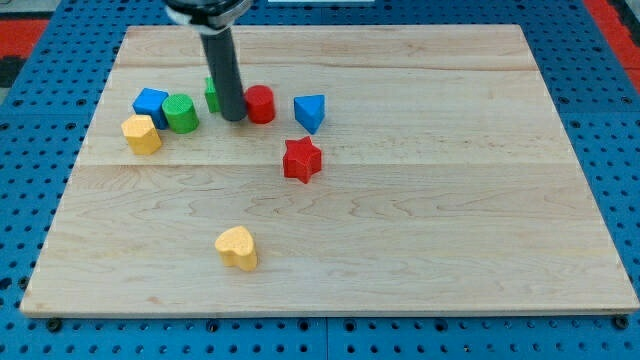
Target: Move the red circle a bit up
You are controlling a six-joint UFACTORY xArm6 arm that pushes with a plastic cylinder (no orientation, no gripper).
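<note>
My tip (234,117) rests on the wooden board (420,230) just beside the red circle (260,104), at its 9 o'clock, and seems to touch it. The rod has no jaws, so nothing is clamped. A green block (212,93), mostly hidden behind the rod, sits at the tip's 10 o'clock. The blue triangle (310,112) lies at the circle's 3 o'clock, the red star (301,160) at its 5 o'clock. At its 9 o'clock, farther out, stand the green cylinder (181,113), blue cube (151,104) and yellow block (142,134). The yellow heart (237,247) lies apart at 6 o'clock.
</note>
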